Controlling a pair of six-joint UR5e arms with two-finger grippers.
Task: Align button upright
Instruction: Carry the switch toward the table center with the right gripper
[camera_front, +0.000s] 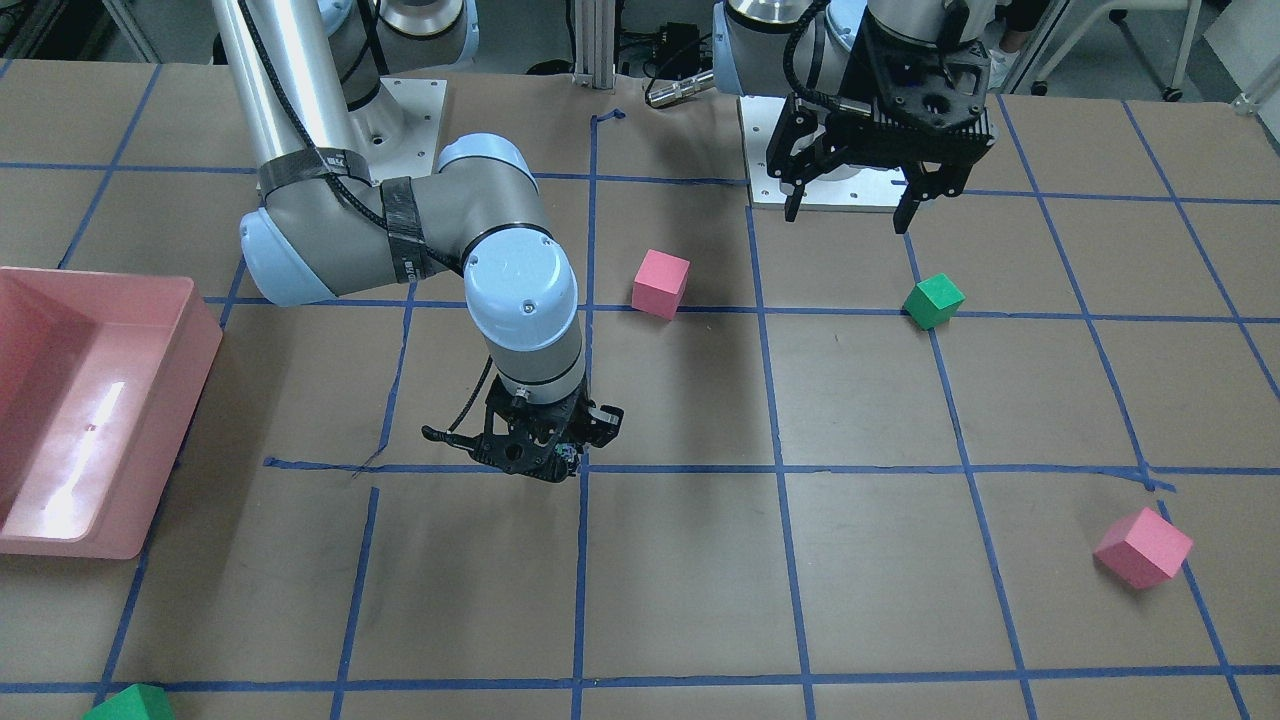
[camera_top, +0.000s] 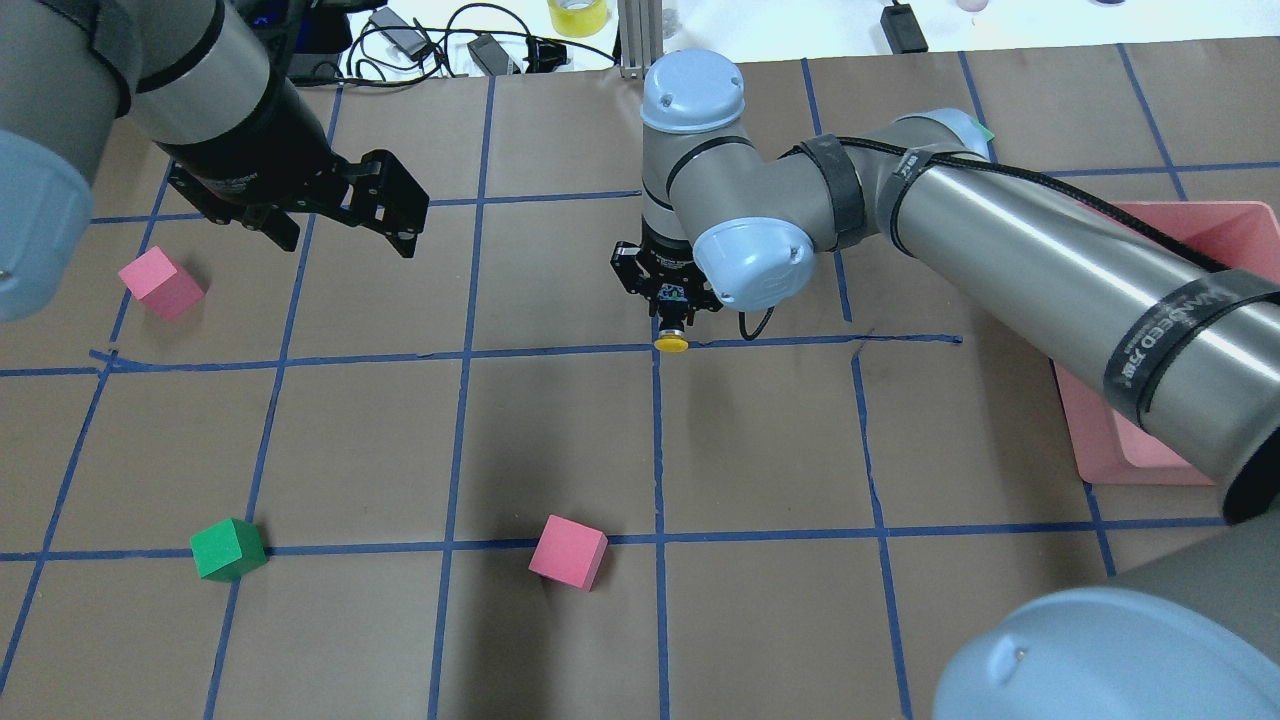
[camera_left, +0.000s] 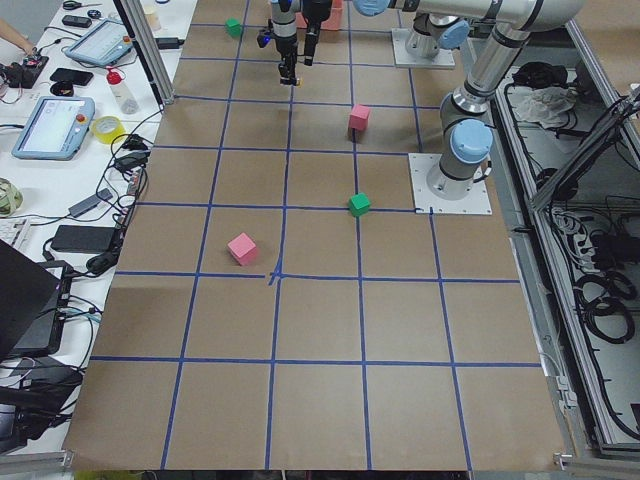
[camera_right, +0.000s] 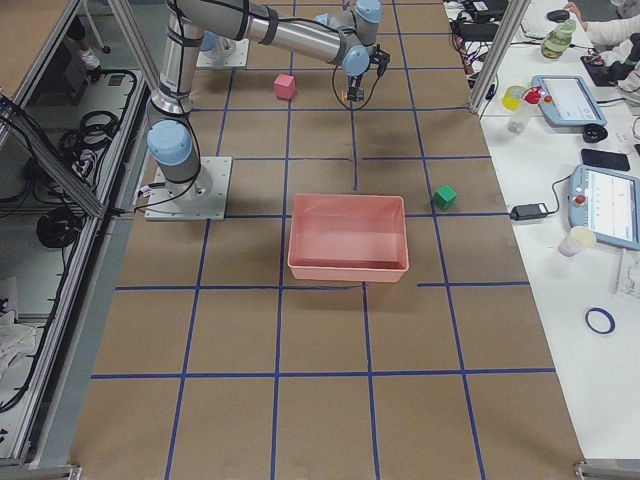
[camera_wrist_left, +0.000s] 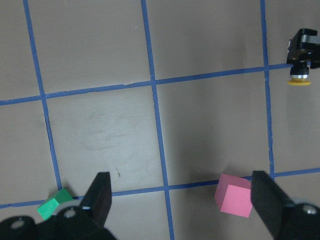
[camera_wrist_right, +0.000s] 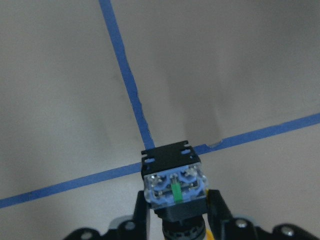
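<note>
The button (camera_top: 670, 341) has a yellow cap, a black body and a grey contact block (camera_wrist_right: 174, 186). My right gripper (camera_top: 671, 322) is shut on its body, low over a blue tape crossing. The button lies sideways in the jaws, its cap towards the robot's side. It does not touch the table. In the front-facing view the right gripper (camera_front: 540, 465) hides it. It shows small in the left wrist view (camera_wrist_left: 299, 80). My left gripper (camera_top: 345, 238) is open and empty, high above the table (camera_front: 848, 218).
A pink cube (camera_top: 568, 552) and a green cube (camera_top: 228, 549) lie near the robot's side. Another pink cube (camera_top: 160, 283) lies far left. A pink bin (camera_top: 1095, 430) sits under the right arm. A second green cube (camera_front: 130, 705) lies at the far table edge.
</note>
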